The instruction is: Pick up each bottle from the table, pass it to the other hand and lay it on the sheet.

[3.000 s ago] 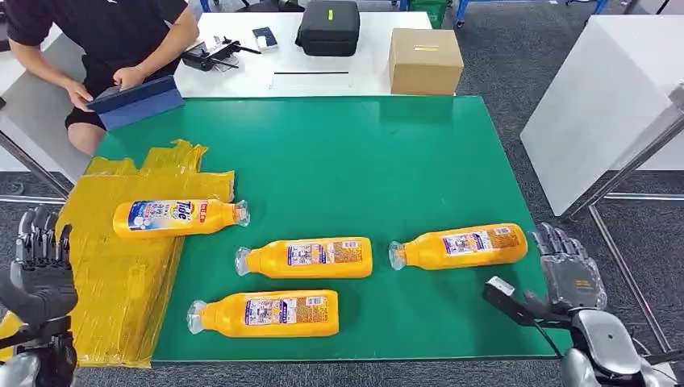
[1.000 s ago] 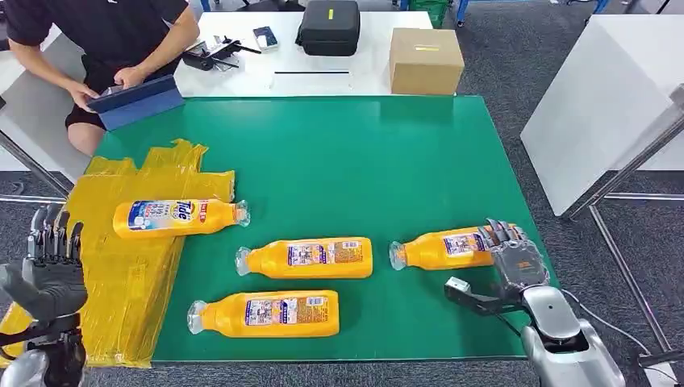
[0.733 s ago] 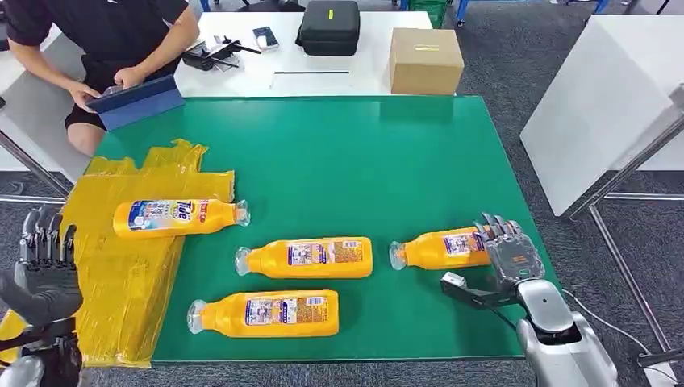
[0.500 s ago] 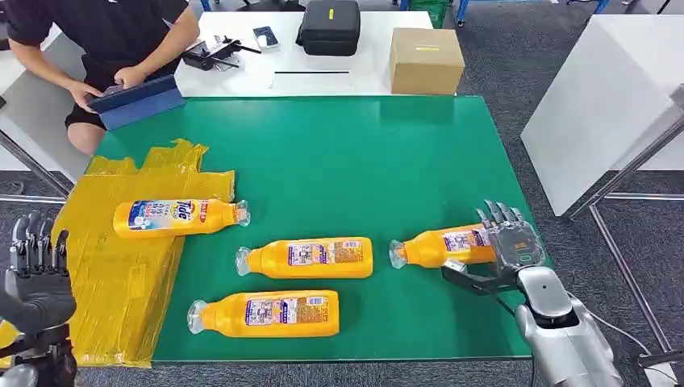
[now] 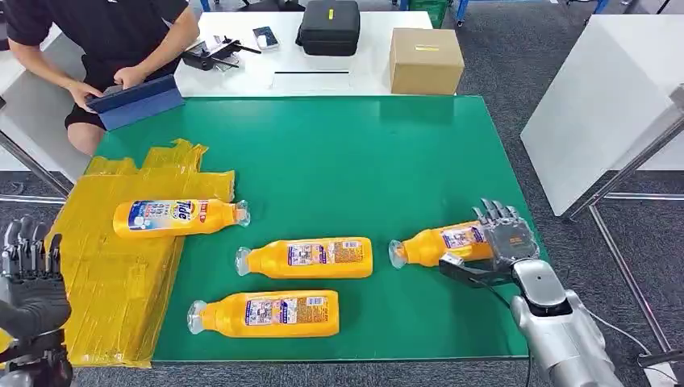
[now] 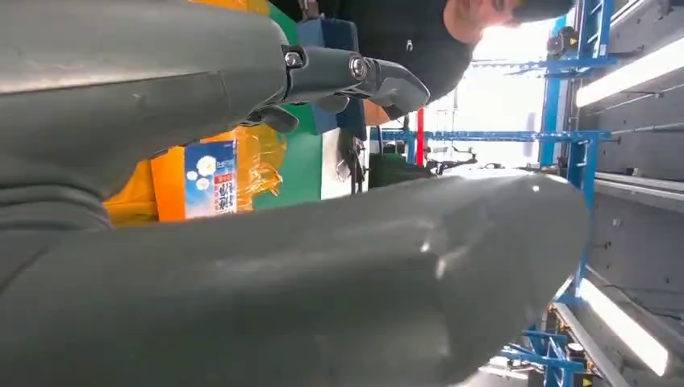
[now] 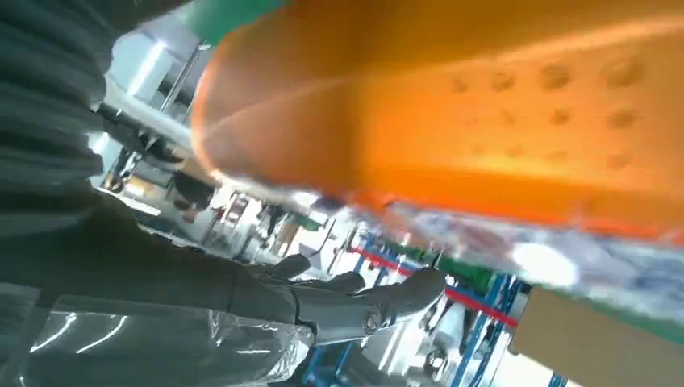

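Observation:
Four orange bottles lie on the green table. One with a blue label rests on the yellow sheet. Two more lie mid-table and near the front edge. My right hand is at the base of the rightmost bottle, its fingers straight up behind the bottle and its thumb reaching along the near side. In the right wrist view the orange bottle sits right against the hand, whose fingers are stretched out. My left hand hovers open, holding nothing, at the sheet's near left edge.
A person with a blue tablet sits at the table's far left corner. A cardboard box and a black case stand on the white table behind. A white panel stands to the right.
My right hand has come in from the table's right edge to the base of the rightmost bottle, which has turned slightly. My left hand has shifted a little.

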Controlling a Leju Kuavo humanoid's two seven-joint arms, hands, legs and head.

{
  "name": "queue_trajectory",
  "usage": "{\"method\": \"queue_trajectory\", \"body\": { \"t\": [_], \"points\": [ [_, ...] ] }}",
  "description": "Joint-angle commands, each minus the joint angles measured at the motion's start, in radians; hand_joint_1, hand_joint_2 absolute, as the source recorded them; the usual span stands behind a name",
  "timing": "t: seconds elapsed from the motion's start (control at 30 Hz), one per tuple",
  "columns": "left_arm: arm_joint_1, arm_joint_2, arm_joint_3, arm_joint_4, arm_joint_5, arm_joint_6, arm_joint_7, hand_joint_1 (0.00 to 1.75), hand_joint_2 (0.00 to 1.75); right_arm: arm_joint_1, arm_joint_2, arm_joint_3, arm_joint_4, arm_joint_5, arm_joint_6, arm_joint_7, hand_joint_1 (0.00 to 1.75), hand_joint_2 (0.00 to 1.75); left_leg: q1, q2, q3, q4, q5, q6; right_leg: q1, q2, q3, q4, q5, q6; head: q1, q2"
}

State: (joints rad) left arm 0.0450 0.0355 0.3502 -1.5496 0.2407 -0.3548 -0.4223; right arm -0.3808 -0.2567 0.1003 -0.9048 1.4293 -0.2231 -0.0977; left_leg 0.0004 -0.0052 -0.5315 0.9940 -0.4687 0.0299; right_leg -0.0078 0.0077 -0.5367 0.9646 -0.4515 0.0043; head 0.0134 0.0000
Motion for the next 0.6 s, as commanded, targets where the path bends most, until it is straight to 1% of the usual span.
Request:
{"method": "queue_trajectory", "body": {
  "t": [0.03,0.13,0.2,0.23,0.37,0.4,0.43,0.47,0.5,0.6],
  "points": [
    [-0.032,-0.008,0.030,0.044,0.003,-0.008,0.002,0.00,0.00,-0.138,0.024,0.040,0.325,-0.022,0.060,-0.047,0.00,1.75,0.000,0.002,0.002,-0.001,0.000,-0.001,0.000,0.001,0.001,-0.001,0.001,0.000,0.000,0.000],
    [-0.054,-0.003,0.027,0.064,0.003,-0.010,0.001,0.00,0.00,-0.190,0.047,0.054,0.430,-0.021,0.072,-0.048,0.00,1.75,0.000,0.005,0.004,-0.001,0.002,-0.002,0.000,0.004,0.002,-0.002,0.003,0.000,0.000,0.000],
    [-0.055,-0.002,0.027,0.065,0.003,-0.010,0.001,0.00,0.00,-0.191,0.049,0.055,0.433,-0.021,0.069,-0.047,0.00,1.75,0.000,0.004,0.004,-0.001,0.003,-0.002,0.000,0.003,0.003,-0.002,0.004,0.000,0.000,0.000],
    [-0.055,-0.002,0.027,0.065,0.003,-0.010,0.001,0.00,0.00,-0.190,0.051,0.056,0.435,-0.021,0.067,-0.046,0.00,1.75,0.001,0.004,0.006,-0.002,0.002,-0.002,0.001,0.004,0.005,-0.003,0.006,-0.002,0.000,0.000],
    [-0.052,-0.002,0.027,0.064,0.003,-0.010,0.001,0.00,0.00,-0.192,0.050,0.057,0.439,-0.021,0.065,-0.046,0.00,1.75,0.000,0.005,0.008,-0.001,0.002,-0.001,0.001,0.004,0.006,-0.002,0.006,-0.001,0.000,0.000],
    [-0.052,-0.002,0.027,0.064,0.003,-0.010,0.001,0.00,0.00,-0.192,0.050,0.057,0.439,-0.021,0.065,-0.046,0.00,1.75,-0.001,0.004,0.005,-0.001,0.004,-0.002,0.001,0.003,0.003,-0.002,0.009,0.000,0.000,0.000],
    [-0.052,-0.002,0.027,0.064,0.003,-0.010,0.001,0.00,0.00,-0.192,0.050,0.057,0.439,-0.021,0.065,-0.046,0.00,1.75,-0.001,0.004,0.006,-0.001,0.005,0.000,0.001,0.003,0.004,-0.002,0.009,0.001,0.000,0.000],
    [-0.051,-0.002,0.028,0.063,0.004,-0.011,0.000,0.00,0.00,-0.196,0.052,0.061,0.451,-0.023,0.065,-0.056,1.69,1.75,-0.001,0.004,0.008,-0.001,0.005,0.001,0.001,0.003,0.006,-0.002,0.009,0.002,0.000,0.000],
    [-0.050,0.000,0.030,0.062,0.004,-0.010,-0.001,0.00,0.00,-0.194,0.058,0.067,0.456,-0.021,0.064,-0.056,1.75,1.75,-0.001,0.004,0.005,-0.001,0.006,0.001,0.001,0.003,0.003,-0.003,0.011,0.002,0.000,0.000],
    [-0.038,0.009,0.040,0.058,0.008,-0.009,-0.003,0.00,0.00,-0.194,0.080,0.071,0.466,-0.019,0.057,-0.043,1.75,1.75,-0.001,0.006,0.003,-0.001,0.009,0.001,0.002,0.005,0.001,-0.003,0.015,0.002,0.000,0.000]
  ]
}}
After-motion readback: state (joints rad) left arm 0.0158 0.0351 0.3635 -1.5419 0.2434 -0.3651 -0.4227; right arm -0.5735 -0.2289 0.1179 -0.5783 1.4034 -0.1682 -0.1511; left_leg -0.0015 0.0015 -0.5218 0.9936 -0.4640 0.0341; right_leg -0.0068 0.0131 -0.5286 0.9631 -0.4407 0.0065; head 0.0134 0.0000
